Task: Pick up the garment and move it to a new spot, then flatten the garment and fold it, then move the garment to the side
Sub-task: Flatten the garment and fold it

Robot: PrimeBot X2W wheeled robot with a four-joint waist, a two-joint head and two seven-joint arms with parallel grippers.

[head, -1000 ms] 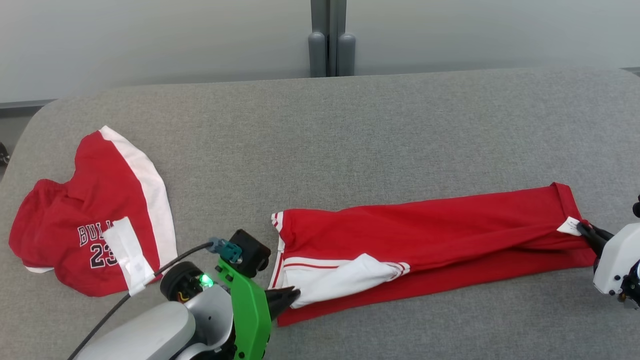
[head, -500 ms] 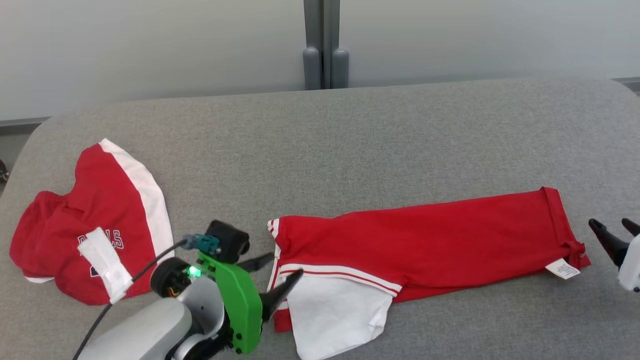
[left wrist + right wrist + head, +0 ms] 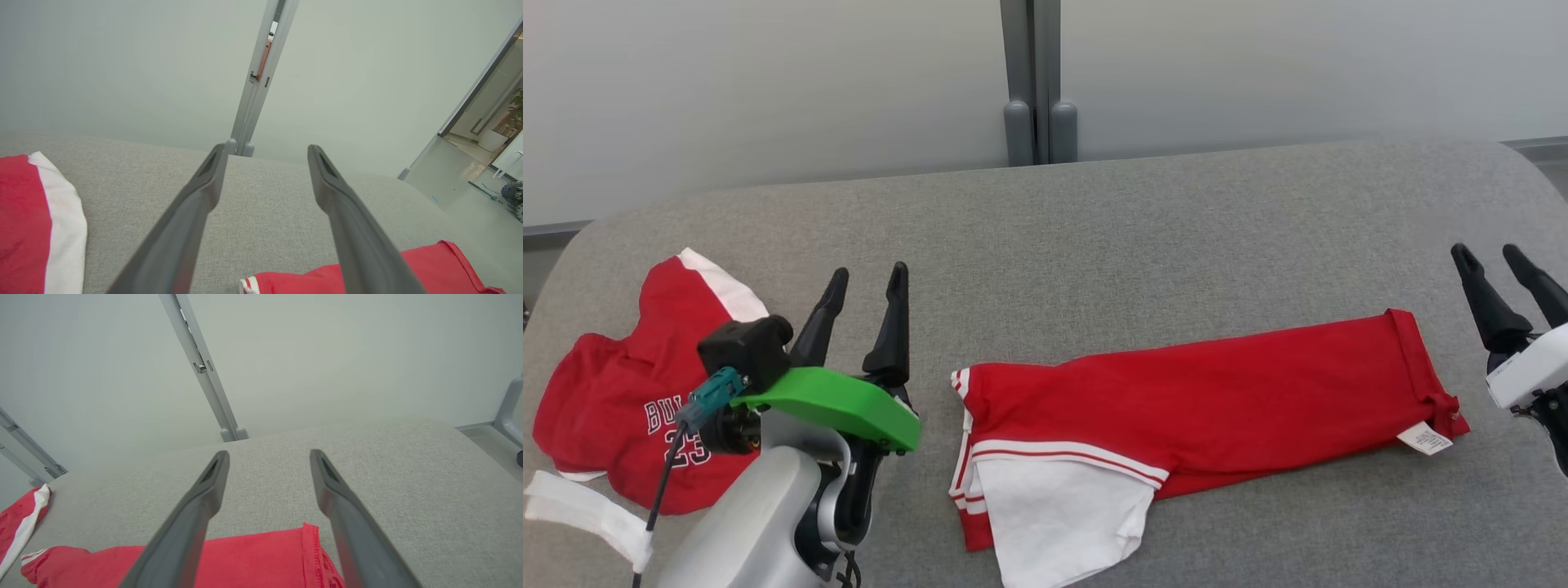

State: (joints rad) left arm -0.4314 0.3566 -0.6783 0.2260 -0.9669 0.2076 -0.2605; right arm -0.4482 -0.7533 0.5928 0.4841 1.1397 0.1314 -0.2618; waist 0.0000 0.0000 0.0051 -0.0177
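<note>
The garment [image 3: 1217, 392] is a red piece with white trim, lying as a long folded strip across the grey table [image 3: 1094, 245], a white panel spread at its near left end. My left gripper [image 3: 866, 276] is open and raised just left of the garment's striped end, touching nothing. Beyond the hemmed right end, my right gripper [image 3: 1488, 255] is open and empty too. In the left wrist view my left gripper [image 3: 266, 149] points over the table, the garment [image 3: 294, 282] below it. The right wrist view has my right gripper [image 3: 268, 453] above the garment's hem [image 3: 253, 559].
A second red and white garment [image 3: 605, 408] with printed letters and numbers lies crumpled at the table's left end, a white strip [image 3: 580, 510] in front of it. A white label [image 3: 1425, 439] sticks out at the strip's right end. A pale wall with a grey post [image 3: 1029, 82] stands behind.
Both grippers were shut on the garment's two ends; they have opened, let go and lifted clear. The garment has settled flat, its white panel now spread out. The head camera has tilted.
</note>
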